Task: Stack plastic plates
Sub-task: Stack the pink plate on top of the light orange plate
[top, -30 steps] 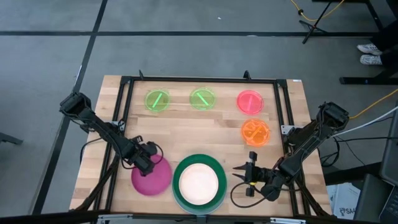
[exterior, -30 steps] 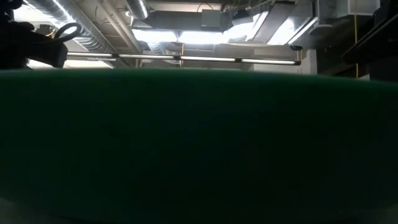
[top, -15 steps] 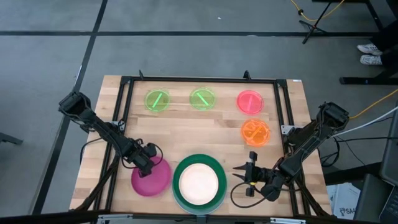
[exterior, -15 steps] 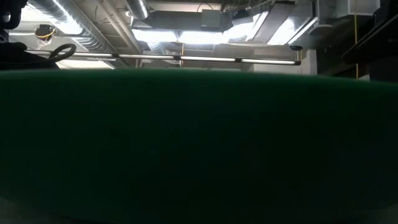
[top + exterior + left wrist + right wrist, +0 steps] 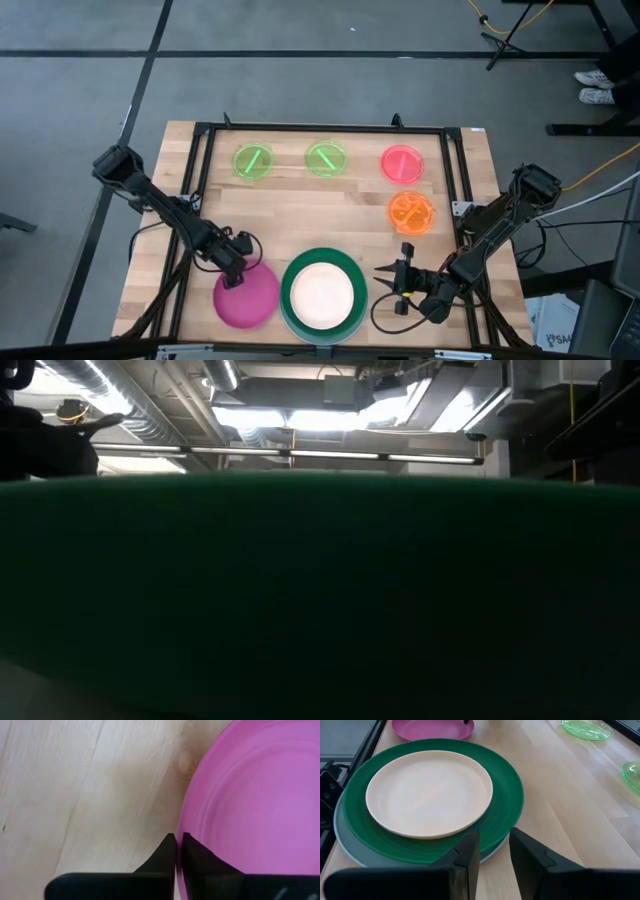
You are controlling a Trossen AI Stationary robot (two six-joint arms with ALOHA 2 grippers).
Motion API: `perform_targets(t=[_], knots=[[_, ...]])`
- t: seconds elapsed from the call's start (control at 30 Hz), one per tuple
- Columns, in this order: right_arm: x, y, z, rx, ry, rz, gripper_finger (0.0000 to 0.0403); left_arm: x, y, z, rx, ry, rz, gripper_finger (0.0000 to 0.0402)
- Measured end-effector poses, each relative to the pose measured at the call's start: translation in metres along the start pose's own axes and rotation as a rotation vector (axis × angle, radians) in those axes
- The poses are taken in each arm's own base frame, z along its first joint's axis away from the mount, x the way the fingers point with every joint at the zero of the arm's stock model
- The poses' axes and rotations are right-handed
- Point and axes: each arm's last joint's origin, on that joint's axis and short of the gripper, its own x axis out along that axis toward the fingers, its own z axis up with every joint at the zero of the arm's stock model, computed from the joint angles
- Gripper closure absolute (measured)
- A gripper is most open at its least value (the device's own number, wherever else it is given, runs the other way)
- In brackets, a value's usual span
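Observation:
A magenta plate lies at the near left, with my left gripper shut on its far rim. To its right is a stack: a cream plate on a dark-green plate, which sits on a light-blue plate. My right gripper hovers open just right of the stack, fingers toward its rim. Two lime-green plates, a pink-red plate and an orange plate rest flat farther back. My left gripper pinches the magenta plate's rim on its far-left side, one finger outside the rim and one over the inside. The fingers slant down from the table's far left. The plate looks to be resting on the table.
A black metal frame runs along the left, far and right sides of the wooden table. The dark-green plate fills the low view from close up. Bare wood lies between the stack and the small plates.
My left gripper has shut on the magenta plate's rim, and the plate has slid slightly toward the table's near edge and the stack. My right gripper has kept still.

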Motion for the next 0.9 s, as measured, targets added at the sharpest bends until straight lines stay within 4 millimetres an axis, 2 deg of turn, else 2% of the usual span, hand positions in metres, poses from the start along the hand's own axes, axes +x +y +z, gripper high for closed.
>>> perform_targets(t=[0.67, 0.9], knots=[[0.002, -0.001, 0.001, 0.0, 0.0, -0.006, 0.0304, -0.041, 0.006, -0.002, -0.023, -0.099, -0.19, 0.04], [0.002, -0.001, 0.001, 0.004, 0.0, -0.007, 0.0304, -0.053, -0.003, 0.007, -0.033, -0.235, -0.331, 0.0398]])
